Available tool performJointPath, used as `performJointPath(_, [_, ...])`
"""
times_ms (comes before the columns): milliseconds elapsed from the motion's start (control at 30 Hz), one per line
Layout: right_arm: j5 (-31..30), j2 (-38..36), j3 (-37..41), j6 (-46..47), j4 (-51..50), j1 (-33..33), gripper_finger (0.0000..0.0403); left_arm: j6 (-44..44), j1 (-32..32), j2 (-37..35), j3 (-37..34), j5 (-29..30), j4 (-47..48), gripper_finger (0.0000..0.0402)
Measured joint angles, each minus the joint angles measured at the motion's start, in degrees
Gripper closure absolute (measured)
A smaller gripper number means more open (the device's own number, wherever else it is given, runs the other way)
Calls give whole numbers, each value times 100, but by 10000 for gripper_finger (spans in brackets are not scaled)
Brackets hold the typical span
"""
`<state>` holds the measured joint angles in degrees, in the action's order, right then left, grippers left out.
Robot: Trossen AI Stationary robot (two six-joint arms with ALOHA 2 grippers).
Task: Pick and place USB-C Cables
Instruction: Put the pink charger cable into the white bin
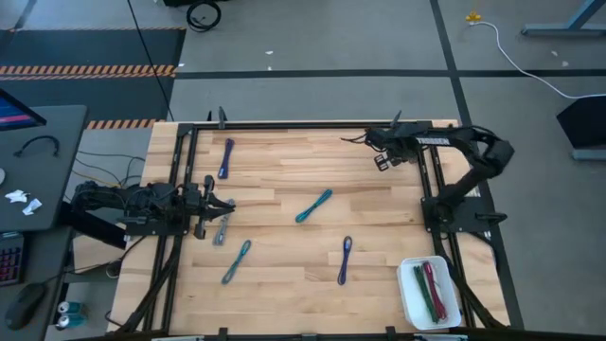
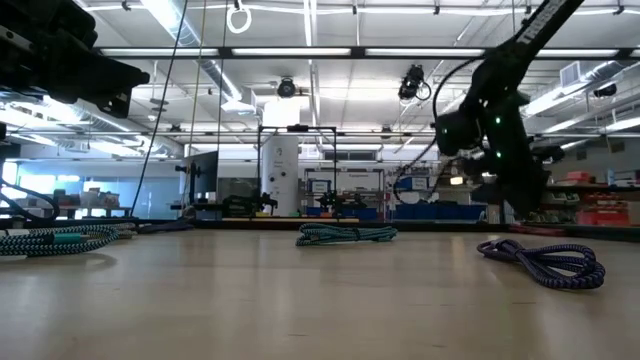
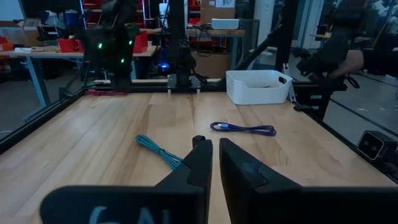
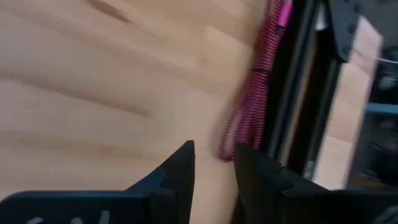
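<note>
Several short bundled USB-C cables lie flat on the wooden table: purple [image 1: 225,158], teal [image 1: 313,206], grey [image 1: 222,230], blue-teal [image 1: 237,260] and purple [image 1: 345,260]. A dark red cable [image 4: 249,106] lies along the black rail at the table's far right. My right gripper [image 4: 214,165] hovers just short of it, slightly open and empty; it shows in the high view as my right gripper [image 1: 383,159]. My left gripper [image 1: 223,209] is shut and empty at the left side, just beyond the grey cable. Its wrist view shows the left gripper [image 3: 216,155], the teal cable [image 3: 158,151] and the purple cable [image 3: 244,129].
A white bin [image 1: 428,292] at the near right corner holds green and red cables. Black frame rails [image 1: 431,180] run along the table's left and right sides. Bare wood lies between the cables in the table's middle.
</note>
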<state>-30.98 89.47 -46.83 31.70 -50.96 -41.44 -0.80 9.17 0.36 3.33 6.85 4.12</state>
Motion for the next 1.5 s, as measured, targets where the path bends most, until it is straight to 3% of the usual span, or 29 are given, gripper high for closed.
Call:
performJointPath(167, [-536, 663, 0, 51, -258, -131, 287, -2, -1, 0, 1, 0, 0, 370])
performJointPath(433, [-781, 1291, -64, -9, -152, -355, 291, -2, -1, 0, 2, -2, -2, 365])
performJointPath(567, [-804, 1232, -81, -183, -151, -392, 315, -2, 1, 0, 1, -2, -2, 363])
performJointPath(767, [-804, 1190, -59, -438, -184, -441, 395, 0, 1, 0, 2, -2, -4, 369])
performJointPath(1133, [37, 1114, -119, -1007, -211, -121, 400, 0, 1, 0, 2, -2, -4, 364])
performJointPath(1333, [24, 822, -518, -897, -444, 175, 401, -2, 2, 0, 0, -1, -4, 367])
performJointPath(1500, [-184, 792, -623, -769, -632, 6, 388, -2, 2, 0, 1, -1, -4, 371])
